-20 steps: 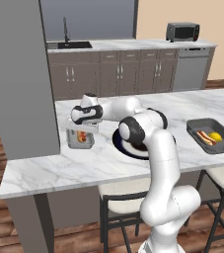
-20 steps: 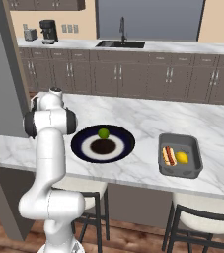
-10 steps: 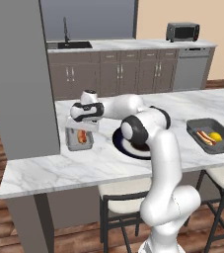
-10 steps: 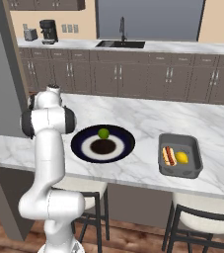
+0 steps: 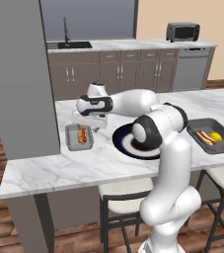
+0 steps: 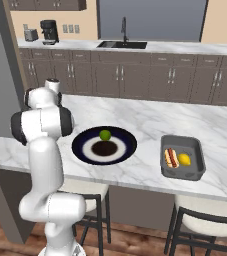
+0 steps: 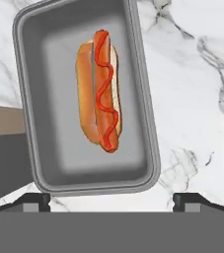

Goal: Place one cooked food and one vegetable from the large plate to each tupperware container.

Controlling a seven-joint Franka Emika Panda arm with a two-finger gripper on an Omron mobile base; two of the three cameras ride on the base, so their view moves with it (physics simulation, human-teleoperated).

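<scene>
My gripper (image 7: 111, 200) hangs open and empty just beside the left tupperware container (image 7: 148, 123), a grey tray on the marble counter. A hot dog (image 7: 101, 91) with ketchup lies loose in it. From the left base view the gripper (image 5: 89, 122) points down beside this container (image 5: 70, 141), past its back right edge. The large plate (image 6: 85, 150), dark navy with a white ring, carries a green round vegetable (image 6: 105, 134). My arm partly covers the plate (image 5: 121, 141). The right container (image 6: 182, 175) holds a hot dog (image 6: 171, 157) and a yellow vegetable (image 6: 184, 159).
The marble island counter (image 5: 59, 168) has a grey pillar (image 5: 15, 74) at its left end. Two stools (image 6: 195, 225) stand under the near edge. Behind are cabinets, a sink (image 6: 122, 44), a coffee machine (image 6: 48, 31) and a toaster oven (image 5: 182, 31).
The hand has risen a little beside the left container and its jaws have spread slightly wider. The hot dog stays lying in the tray.
</scene>
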